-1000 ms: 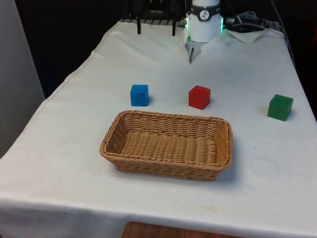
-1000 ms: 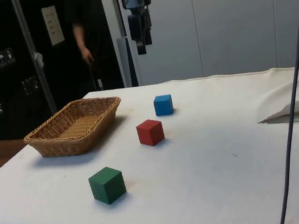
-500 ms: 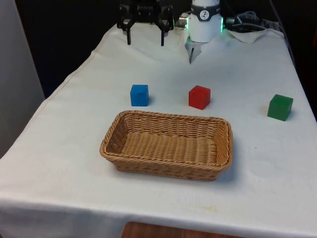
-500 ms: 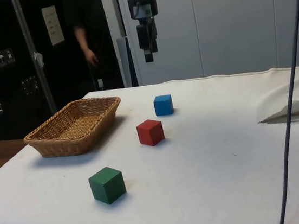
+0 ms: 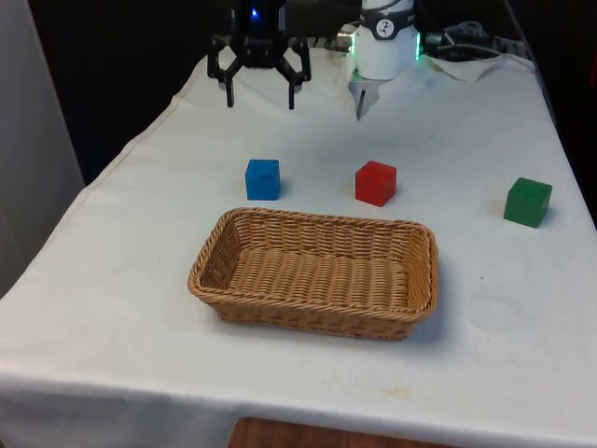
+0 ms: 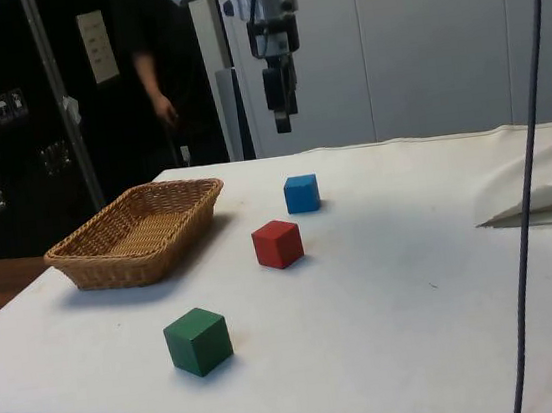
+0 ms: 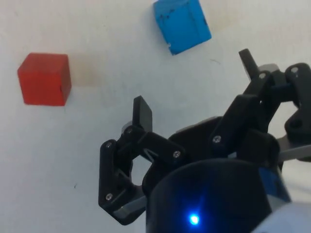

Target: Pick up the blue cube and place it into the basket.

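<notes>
One blue cube (image 5: 262,179), upright, faces apparently square to basket (image 5: 422,280); no long axis. Gripper (image 5: 259,98) spread, empty, above.

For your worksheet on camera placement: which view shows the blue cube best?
The wrist view: the blue cube appears large, from above, its scuffed top face plain. The front view shows it behind the basket; the side view shows it beyond the red cube.
</notes>
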Tool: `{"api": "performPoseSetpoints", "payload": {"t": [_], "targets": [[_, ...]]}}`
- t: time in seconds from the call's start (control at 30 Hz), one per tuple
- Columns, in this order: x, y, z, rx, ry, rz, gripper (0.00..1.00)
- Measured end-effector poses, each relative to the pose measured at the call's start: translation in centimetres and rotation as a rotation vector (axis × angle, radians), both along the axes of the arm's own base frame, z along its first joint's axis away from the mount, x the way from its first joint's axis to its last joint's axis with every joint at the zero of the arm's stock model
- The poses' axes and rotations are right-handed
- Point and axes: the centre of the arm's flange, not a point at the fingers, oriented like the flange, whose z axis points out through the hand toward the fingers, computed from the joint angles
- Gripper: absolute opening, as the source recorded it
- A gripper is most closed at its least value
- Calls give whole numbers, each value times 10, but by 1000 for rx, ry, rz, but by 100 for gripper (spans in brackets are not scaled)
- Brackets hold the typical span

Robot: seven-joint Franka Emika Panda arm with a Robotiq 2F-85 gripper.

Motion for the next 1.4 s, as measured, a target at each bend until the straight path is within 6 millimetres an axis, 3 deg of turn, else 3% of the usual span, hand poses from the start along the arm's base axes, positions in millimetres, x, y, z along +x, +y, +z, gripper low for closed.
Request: {"api": "performPoseSetpoints", "payload": {"t": [0.47, 1.4], "targets": [[0, -12, -28, -8, -2, 0, 100], [7, -10, -78, -12, 28, -16, 100]]}}
